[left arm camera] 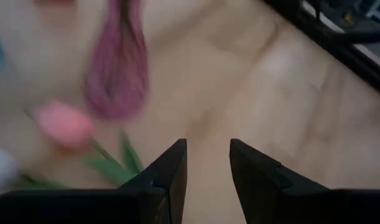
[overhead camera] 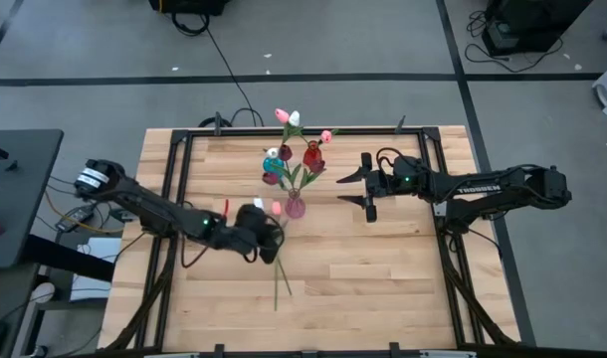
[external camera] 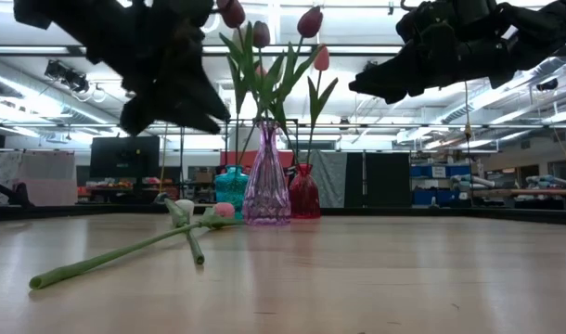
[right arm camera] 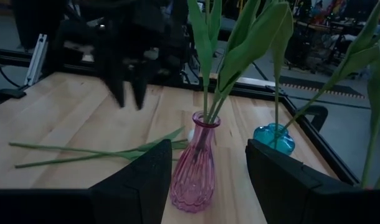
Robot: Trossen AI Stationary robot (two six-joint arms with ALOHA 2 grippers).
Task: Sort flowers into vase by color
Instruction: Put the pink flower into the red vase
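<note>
Left gripper [overhead camera: 267,228] just beside the pink vase [overhead camera: 296,207], fingers parted (nothing held), two loose tulips [overhead camera: 280,267] nearby, right gripper [overhead camera: 354,188] open, empty.

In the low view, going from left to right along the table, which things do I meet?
The two loose tulips lying on the wood → teal vase → pink vase → red vase.
</note>
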